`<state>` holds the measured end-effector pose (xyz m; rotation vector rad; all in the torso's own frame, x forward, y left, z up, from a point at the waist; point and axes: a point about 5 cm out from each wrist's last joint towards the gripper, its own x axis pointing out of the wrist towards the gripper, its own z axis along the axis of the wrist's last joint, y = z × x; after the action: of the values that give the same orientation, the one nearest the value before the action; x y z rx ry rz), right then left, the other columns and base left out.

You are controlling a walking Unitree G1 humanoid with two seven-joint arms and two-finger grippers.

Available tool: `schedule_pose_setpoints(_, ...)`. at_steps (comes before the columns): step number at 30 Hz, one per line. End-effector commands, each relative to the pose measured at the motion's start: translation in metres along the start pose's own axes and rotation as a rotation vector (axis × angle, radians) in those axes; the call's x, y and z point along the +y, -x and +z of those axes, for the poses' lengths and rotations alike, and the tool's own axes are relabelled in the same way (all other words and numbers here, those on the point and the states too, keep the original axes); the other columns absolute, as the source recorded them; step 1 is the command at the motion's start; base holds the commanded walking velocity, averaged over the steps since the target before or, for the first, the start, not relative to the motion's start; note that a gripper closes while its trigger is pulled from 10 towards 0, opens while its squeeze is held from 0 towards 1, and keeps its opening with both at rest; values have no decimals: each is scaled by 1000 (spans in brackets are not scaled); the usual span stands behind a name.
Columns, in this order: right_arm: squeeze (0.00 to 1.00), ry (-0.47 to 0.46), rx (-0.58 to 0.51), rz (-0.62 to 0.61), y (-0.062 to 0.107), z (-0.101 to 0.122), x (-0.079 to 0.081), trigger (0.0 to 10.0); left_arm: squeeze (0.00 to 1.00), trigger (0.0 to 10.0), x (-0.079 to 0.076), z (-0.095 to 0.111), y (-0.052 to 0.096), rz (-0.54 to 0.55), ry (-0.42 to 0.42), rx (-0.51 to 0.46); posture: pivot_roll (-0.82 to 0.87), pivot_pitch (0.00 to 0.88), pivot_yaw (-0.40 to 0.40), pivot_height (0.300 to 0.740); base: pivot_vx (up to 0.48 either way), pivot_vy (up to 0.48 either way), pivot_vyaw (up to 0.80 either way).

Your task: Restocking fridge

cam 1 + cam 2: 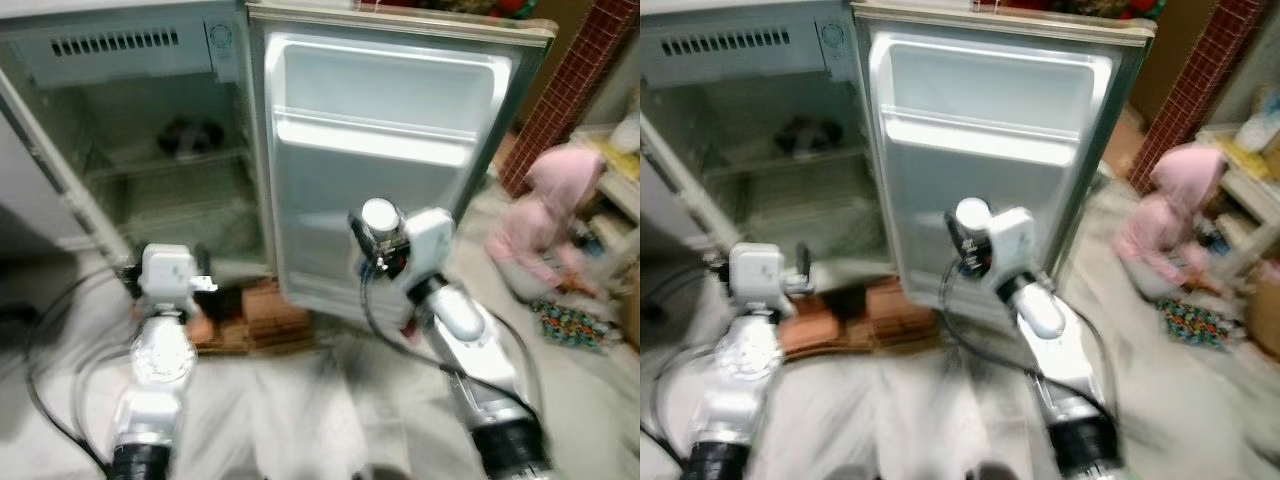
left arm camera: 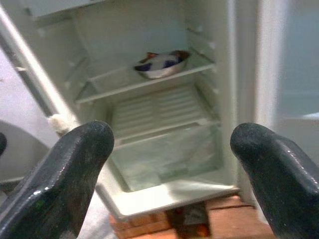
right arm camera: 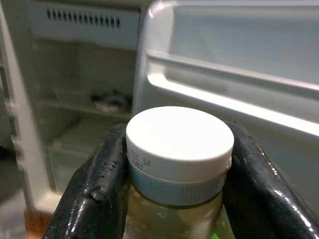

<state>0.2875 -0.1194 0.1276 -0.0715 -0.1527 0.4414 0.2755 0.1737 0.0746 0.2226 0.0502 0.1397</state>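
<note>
A small fridge (image 1: 150, 190) stands open, its door (image 1: 380, 170) swung out to the right with bare door racks. On its upper shelf lies a dark and white bowl (image 2: 162, 63). My right gripper (image 3: 179, 169) is shut on the neck of a bottle (image 3: 179, 144) with a white cap and pale yellowish contents. It holds the bottle upright in front of the lower part of the door, where the cap (image 1: 380, 215) shows. My left gripper (image 2: 172, 164) is open and holds nothing, low in front of the fridge's cabinet and pointing at its lower shelves.
The fridge rests on reddish bricks (image 1: 265, 310). A person in a pink hooded top (image 1: 545, 215) sits on the floor to the right, by a low shelf. Black cables (image 1: 50, 330) loop from my left arm. A red brick pillar (image 1: 565, 90) rises behind the door.
</note>
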Motion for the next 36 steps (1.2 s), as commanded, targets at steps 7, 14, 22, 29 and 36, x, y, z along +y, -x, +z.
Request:
schedule_pose_setpoints(7,0,-6,-84,25,-7,17,4,10000,0,10000,6,3,-1,11,5,-20,91,25,-35,740,133,0,696)
schedule_pose_setpoints(14,0,-17,-120,22,-10,26,1,10000,0,10000,6,2,0,8,3,-13,92,29,-34,740,0,0,0)
schedule_pose_setpoints(22,0,2,-202,-149,-25,50,-30,10000,0,10000,6,2,1,4,3,-12,97,30,-34,740,0,0,0)
schedule_pose_setpoints(29,0,85,-308,-349,-36,84,-63,10000,0,10000,6,2,1,2,3,-13,100,32,-32,740,0,0,0)
schedule_pose_setpoints(36,0,188,-300,-536,-41,89,-99,10000,0,10000,5,3,1,3,4,-17,107,34,-35,740,0,0,0)
